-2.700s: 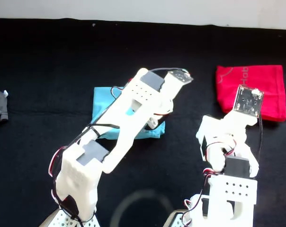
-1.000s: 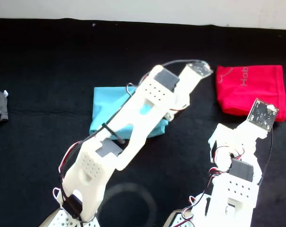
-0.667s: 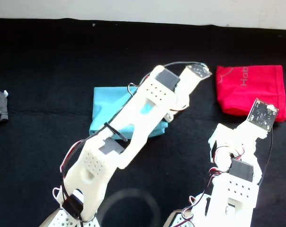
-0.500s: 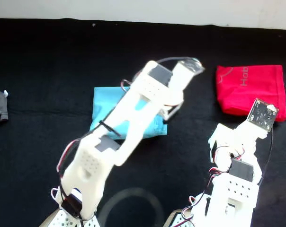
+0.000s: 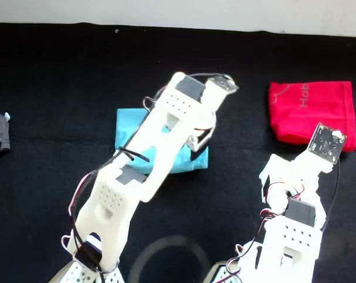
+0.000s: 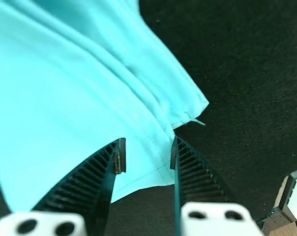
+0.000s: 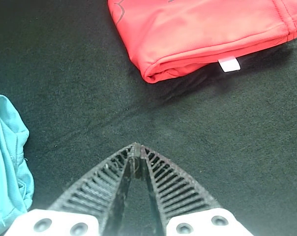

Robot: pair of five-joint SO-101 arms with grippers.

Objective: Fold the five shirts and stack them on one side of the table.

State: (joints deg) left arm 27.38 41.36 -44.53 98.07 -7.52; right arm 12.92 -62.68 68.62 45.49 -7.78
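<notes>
While the left claw (image 6: 147, 147) hangs with its jaws apart over a corner of the folded blue shirt (image 5: 126, 125) on the counter (image 5: 60, 76), likely to grip that edge, the right claw (image 7: 135, 148) rests closed near the folded red shirt (image 5: 310, 109), probably the stacking spot.

A flat table (image 5: 54, 65) covered in matte black fabric spreads across the high view. In the wrist views its weave is finely speckled with pale lint. Along its far edge runs a plain off-white strip of surface (image 5: 166, 10), evenly lit. Near the front edge a faint grey ring-shaped mark (image 5: 166, 239) shows on the fabric.
</notes>
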